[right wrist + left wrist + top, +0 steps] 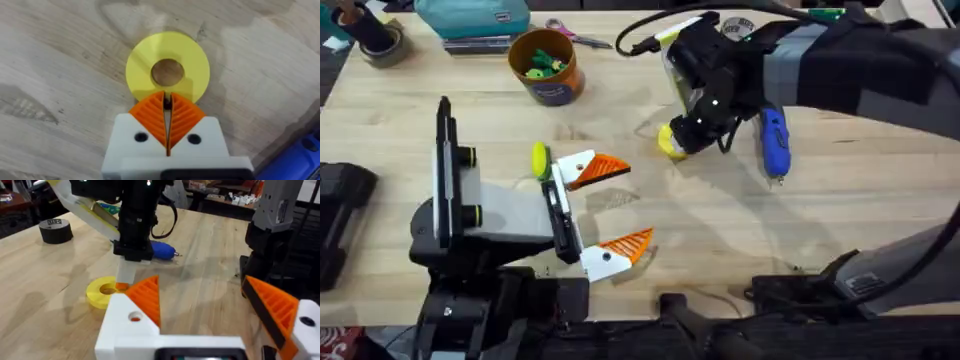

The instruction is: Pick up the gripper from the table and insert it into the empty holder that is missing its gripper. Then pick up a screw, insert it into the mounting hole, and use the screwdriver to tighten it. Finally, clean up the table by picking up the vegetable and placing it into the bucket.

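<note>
My right gripper (672,142) reaches in from the right and points down at the edge of a flat yellow ring disc (192,65). Its orange fingers are shut, pinching a small dark screw (167,101) at their tips. The blue screwdriver (775,140) lies on the table just right of that gripper. My left gripper (638,203) rests open near the middle, both white mounts carrying orange fingers; one mount shows a screw hole (135,316). The vegetable (538,158) lies beside the left wrist. The bucket (548,70) stands at the back. A loose gripper and an empty holder are out of view.
A black tape roll (56,230) sits at the back behind the right gripper, a teal box (470,15) and scissors (575,35) at the back left. A black block (340,220) lies at the left edge. Bare wood stretches between the two grippers and along the front right.
</note>
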